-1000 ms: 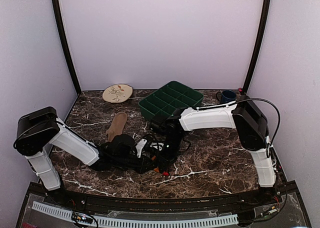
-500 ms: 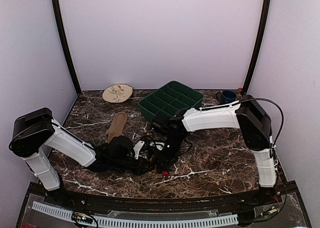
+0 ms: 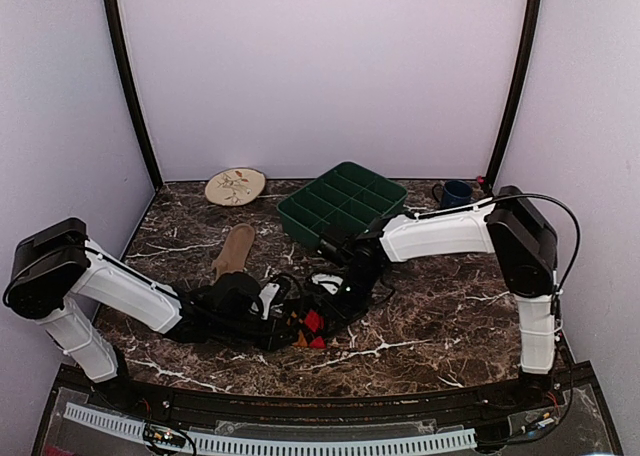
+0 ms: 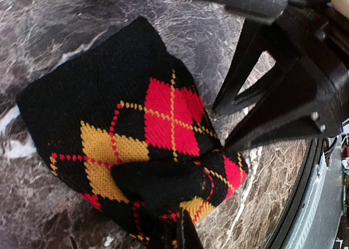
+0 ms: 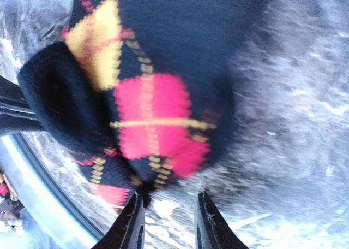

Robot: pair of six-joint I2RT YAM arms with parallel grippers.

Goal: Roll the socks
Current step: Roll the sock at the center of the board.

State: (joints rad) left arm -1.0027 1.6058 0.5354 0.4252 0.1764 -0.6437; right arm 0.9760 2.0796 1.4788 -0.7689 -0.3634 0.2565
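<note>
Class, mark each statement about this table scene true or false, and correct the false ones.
1. The tan sock lies flat and unrolled. True.
2. The argyle sock sits in the green tray. False: it lies bunched on the table, between the two arms.
3. The right gripper is open with nothing between its fingers. True.
4. The blue mug stands on the plate. False: the mug stands apart, in the far right corner.

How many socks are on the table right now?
2. The tan sock lies flat, left of centre. The argyle sock is bundled up nearer the front, about centre. Nothing suggests another is hidden.
</note>
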